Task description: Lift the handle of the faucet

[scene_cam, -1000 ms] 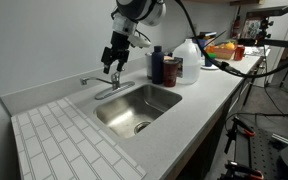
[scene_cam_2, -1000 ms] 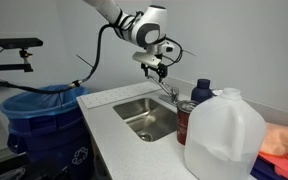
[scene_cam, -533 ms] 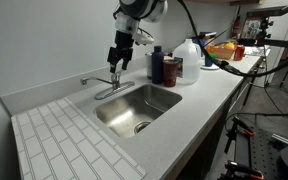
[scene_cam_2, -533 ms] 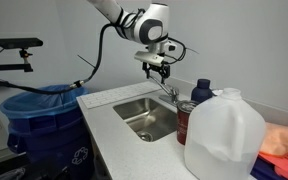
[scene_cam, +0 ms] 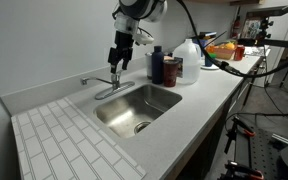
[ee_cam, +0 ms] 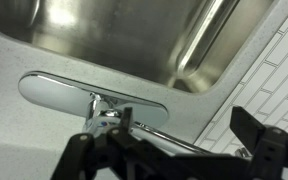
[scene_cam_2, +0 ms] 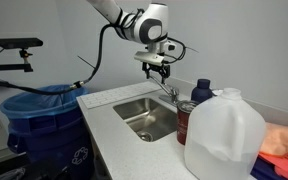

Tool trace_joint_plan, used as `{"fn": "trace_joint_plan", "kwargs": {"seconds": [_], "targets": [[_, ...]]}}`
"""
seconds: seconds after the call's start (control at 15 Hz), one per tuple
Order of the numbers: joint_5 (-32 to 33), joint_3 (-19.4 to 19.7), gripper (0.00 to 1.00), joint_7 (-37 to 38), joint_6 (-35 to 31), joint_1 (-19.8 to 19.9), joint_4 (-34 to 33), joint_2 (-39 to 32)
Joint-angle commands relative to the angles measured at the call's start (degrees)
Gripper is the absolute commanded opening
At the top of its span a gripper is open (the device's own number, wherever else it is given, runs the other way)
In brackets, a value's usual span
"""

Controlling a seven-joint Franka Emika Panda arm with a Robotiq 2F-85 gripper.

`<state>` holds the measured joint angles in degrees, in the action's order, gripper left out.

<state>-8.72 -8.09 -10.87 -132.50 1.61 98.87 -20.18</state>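
Observation:
The chrome faucet (scene_cam: 109,88) stands at the back rim of the sink; it also shows in an exterior view (scene_cam_2: 170,94). In the wrist view its oval base plate (ee_cam: 54,92) lies beside the basin. The slim chrome spout (ee_cam: 174,140) runs out from the faucet body and lies between my fingers. My gripper (scene_cam: 117,62) hangs just above the faucet, fingers pointing down, and also shows in an exterior view (scene_cam_2: 156,68). In the wrist view the gripper (ee_cam: 179,128) is open, with one dark finger on each side of the spout. I cannot tell whether it touches the spout.
The steel sink (scene_cam: 160,112) is set into a grey counter. A dark bottle, a dark red cup and a clear jug (scene_cam: 190,55) stand beside the faucet. A white tiled board (scene_cam: 64,140) lies in front. A blue bin (scene_cam_2: 34,110) stands beyond the counter's end.
The gripper shifted slightly toward the bottle a second ago. It has stayed still over the last half second.

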Motion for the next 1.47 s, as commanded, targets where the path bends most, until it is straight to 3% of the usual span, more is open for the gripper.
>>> {"fn": "trace_joint_plan", "kwargs": {"seconds": [0.0,0.2,0.27,0.47,0.8,1.0,1.4], "targets": [[2.7,1.89,1.0,0.98,0.23,-1.56,-0.92,-0.2],[6.51,3.39,1.0,4.34,-1.02,-2.78,-0.64,-0.09],[8.14,4.35,1.0,5.95,-5.92,-3.41,-1.0,-4.89],[11.01,6.81,1.0,10.13,-8.47,-3.9,-1.26,-7.62],[14.03,8.93,1.0,16.84,-9.03,-5.27,-1.1,-7.09],[20.2,11.56,1.0,20.99,-12.73,-7.3,-0.75,-6.83],[36.09,20.98,1.0,32.88,-21.65,-11.86,-1.79,-10.41]]}}
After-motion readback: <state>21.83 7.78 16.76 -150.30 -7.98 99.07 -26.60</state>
